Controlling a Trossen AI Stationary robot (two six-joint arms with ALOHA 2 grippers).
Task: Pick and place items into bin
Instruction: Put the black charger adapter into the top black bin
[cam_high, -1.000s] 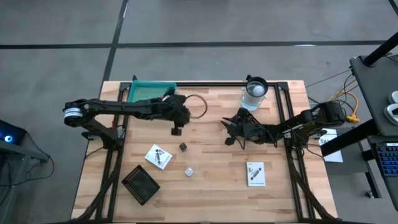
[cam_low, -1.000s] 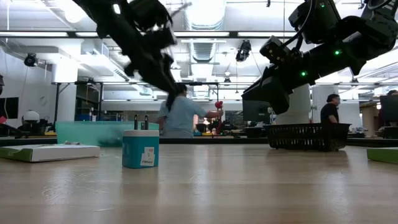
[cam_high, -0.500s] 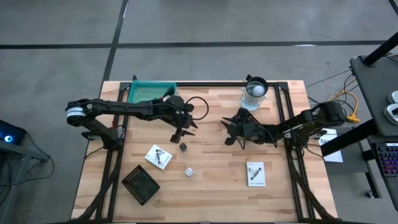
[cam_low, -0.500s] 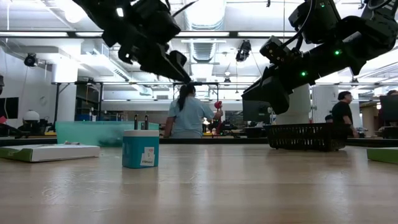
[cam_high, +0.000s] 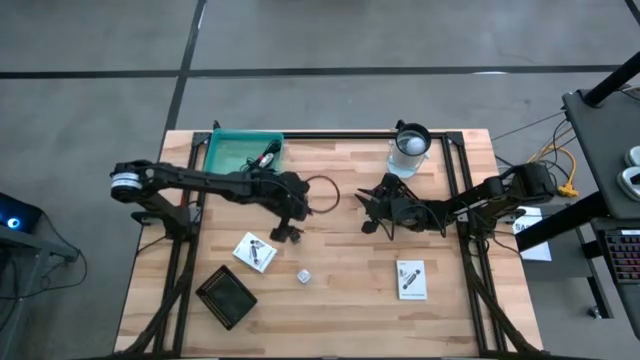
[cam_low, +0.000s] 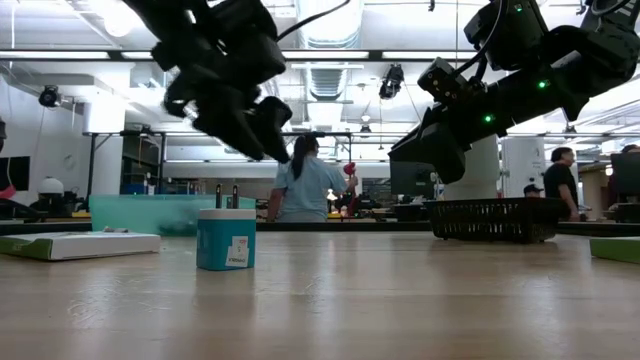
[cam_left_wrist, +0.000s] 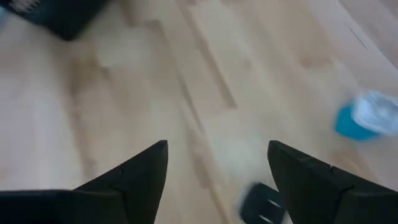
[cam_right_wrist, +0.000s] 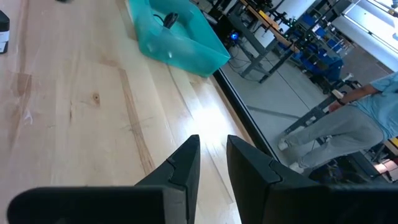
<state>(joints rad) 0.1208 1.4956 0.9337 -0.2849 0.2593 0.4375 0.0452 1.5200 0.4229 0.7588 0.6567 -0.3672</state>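
Note:
My left gripper (cam_high: 288, 226) (cam_left_wrist: 217, 158) stands open well above the table, a little left of the middle. A small dark cube (cam_left_wrist: 261, 204) lies on the wood under the gap, untouched. The blue-and-white cube (cam_high: 302, 276) (cam_low: 226, 240) (cam_left_wrist: 367, 115) sits farther toward the near edge. Two white printed packets (cam_high: 255, 251) (cam_high: 411, 279) lie flat on the near half. The teal bin (cam_high: 225, 158) (cam_right_wrist: 186, 46) at the far left holds a black-and-red cable (cam_high: 268, 152). My right gripper (cam_high: 366, 212) (cam_right_wrist: 213, 158) hovers right of the middle, its fingers a narrow gap apart with nothing between them.
A clear cup with a white ball (cam_high: 410, 148) stands at the far edge, right of the middle. A flat black square thing (cam_high: 226, 297) lies at the near left. Black frame rails run along the table's left, right and far sides. People move in the room behind.
My left gripper has come away from the bin toward the table's near edge and gone down, tipping more steeply, until it stands over the dark cube. Its fingers now stand wider apart than before. The items on the table lie where they were.

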